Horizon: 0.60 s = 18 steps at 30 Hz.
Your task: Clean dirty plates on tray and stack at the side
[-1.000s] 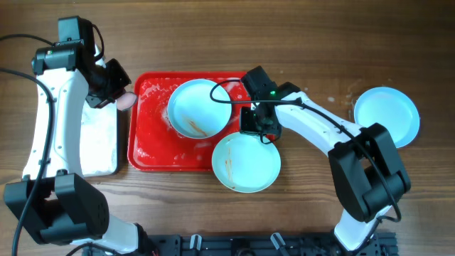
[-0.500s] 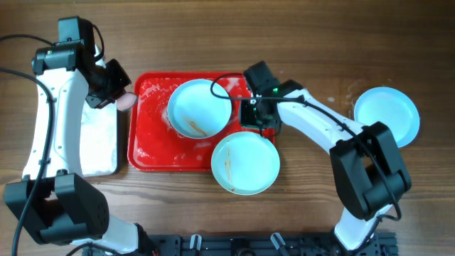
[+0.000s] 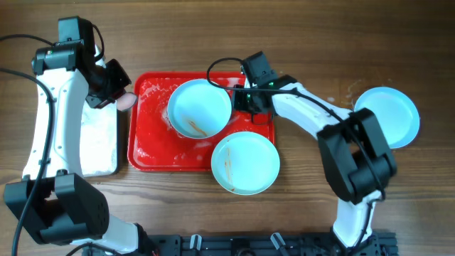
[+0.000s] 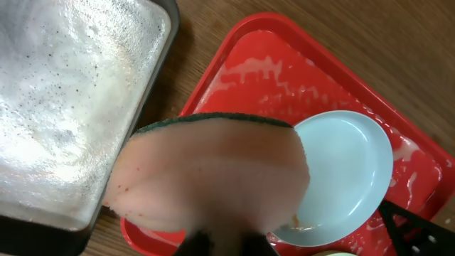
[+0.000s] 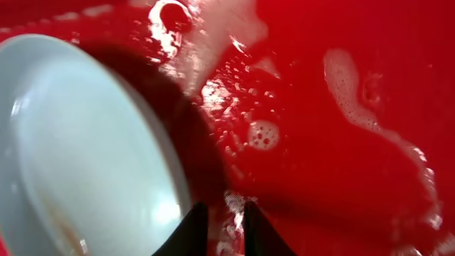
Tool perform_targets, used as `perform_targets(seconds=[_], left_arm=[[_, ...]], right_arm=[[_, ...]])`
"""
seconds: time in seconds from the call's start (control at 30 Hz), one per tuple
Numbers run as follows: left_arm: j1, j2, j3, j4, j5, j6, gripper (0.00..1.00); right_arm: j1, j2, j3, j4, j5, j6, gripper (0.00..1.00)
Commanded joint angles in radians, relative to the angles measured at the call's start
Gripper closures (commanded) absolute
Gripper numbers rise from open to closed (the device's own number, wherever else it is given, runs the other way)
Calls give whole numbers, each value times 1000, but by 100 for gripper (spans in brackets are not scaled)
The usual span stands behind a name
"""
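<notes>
Left gripper (image 4: 227, 245) jaws pinching sponge (image 4: 213, 178). Right gripper (image 5: 220, 231) jaws standing slightly apart, empty, beside first plate (image 3: 200, 108) lying on tray (image 3: 149, 142) at tabletop (image 3: 306, 43) centre. Second plate (image 3: 246, 162) overhanging tray's near rim; third plate (image 3: 386, 116) sitting toward right edge.

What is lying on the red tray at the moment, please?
One plate sits on the tray amid soapy foam; a second plate overlaps its lower right edge. The tray surface beneath both is hidden.

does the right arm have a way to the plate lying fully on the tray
Probably yes: the right gripper hangs beside the plate over the tray, nothing between them; the left gripper and sponge are at the far side.
</notes>
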Motion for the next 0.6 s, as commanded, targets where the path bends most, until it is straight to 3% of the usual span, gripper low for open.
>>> perform_targets(seconds=[0.0,0.33,0.57], left_arm=[[4,4,-3,1,15,9,96],[4,4,-3,6,15,10,96],[4,4,-3,6,15,10,96]], right_arm=[[20,35,18,29,-34,27,85],[161,36,18,60,-34,24,87],[123,-107,18,-50,-93,-5,88]])
